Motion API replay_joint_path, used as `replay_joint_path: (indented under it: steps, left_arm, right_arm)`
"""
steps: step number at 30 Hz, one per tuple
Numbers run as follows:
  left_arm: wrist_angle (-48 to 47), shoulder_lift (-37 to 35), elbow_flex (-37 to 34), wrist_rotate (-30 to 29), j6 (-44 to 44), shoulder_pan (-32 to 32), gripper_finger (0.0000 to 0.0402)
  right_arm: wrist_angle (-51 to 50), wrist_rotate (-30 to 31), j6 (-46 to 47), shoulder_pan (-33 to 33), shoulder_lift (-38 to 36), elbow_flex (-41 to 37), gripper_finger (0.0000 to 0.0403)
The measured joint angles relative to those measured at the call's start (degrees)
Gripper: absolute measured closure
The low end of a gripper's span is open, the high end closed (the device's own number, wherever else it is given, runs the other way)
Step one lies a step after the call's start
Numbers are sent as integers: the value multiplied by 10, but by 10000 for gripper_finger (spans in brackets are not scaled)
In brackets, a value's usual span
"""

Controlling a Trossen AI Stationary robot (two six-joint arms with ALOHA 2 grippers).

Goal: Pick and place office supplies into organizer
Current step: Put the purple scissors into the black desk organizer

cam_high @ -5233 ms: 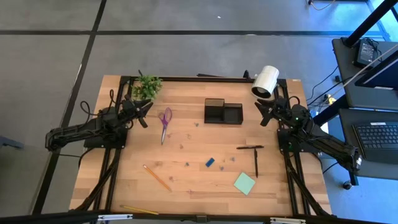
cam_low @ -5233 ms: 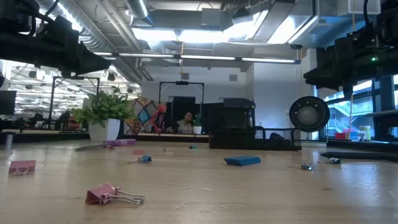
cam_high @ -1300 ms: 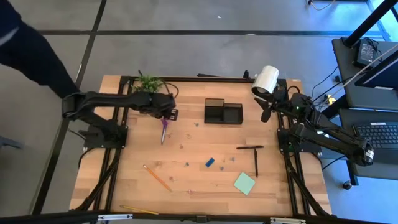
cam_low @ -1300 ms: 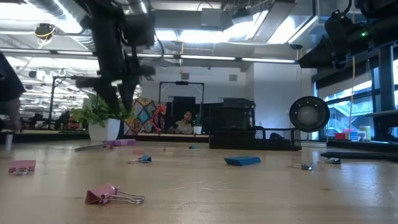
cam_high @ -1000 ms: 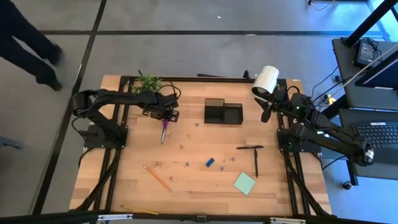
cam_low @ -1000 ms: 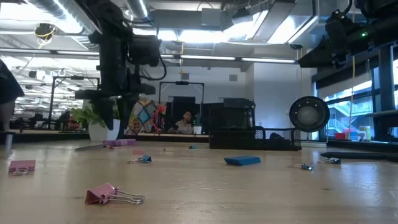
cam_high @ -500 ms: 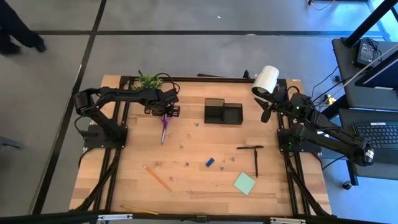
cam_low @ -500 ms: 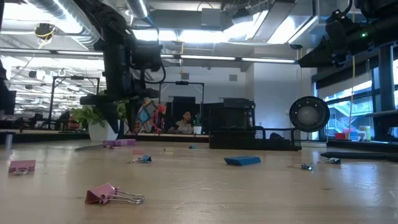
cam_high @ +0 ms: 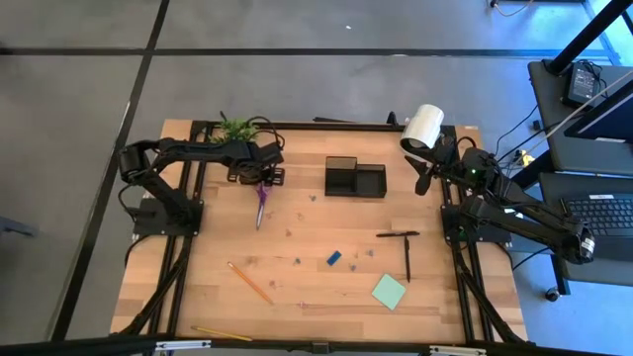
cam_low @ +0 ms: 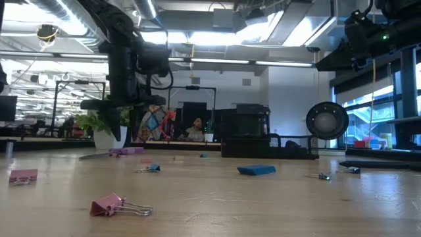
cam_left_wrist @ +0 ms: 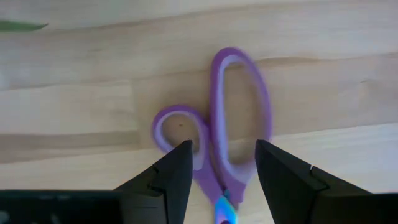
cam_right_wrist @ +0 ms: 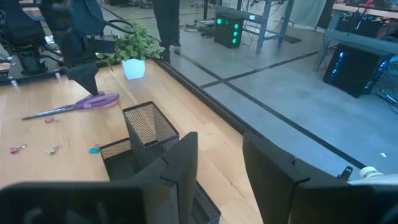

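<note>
Since a second ago the left pincer [cam_high: 263,179] barely shifted, spread open above the scissors [cam_high: 260,201] handles, gripping nothing | organizer [cam_high: 355,179] at table's 12 o'clock: mesh compartments look empty in right wrist view | left wrist view alone shows handles between fingers [cam_left_wrist: 175,176] | right pincer [cam_high: 423,176] open, empty, at 2 o'clock.
</note>
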Motion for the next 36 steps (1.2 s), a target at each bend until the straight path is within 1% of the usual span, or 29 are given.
replay_joint_path:
  steps: [8,17,21,28,36]
  left_arm:
    - [20,5,0,0,-4,-3,240]
    - [34,80,2,12,-6,-3,240]
    - [27,95,5,12,-6,-2,243]
    - [26,72,0,-2,-6,-2,273]
    - [22,63,-2,-10,-4,-2,328]
  right_arm:
    - [0,0,0,0,0,0,270]
    - [0,0,0,0,0,0,270]
    - [0,0,0,0,0,0,270]
    - [0,0,0,0,0,0,270]
    - [0,0,0,0,0,0,270]
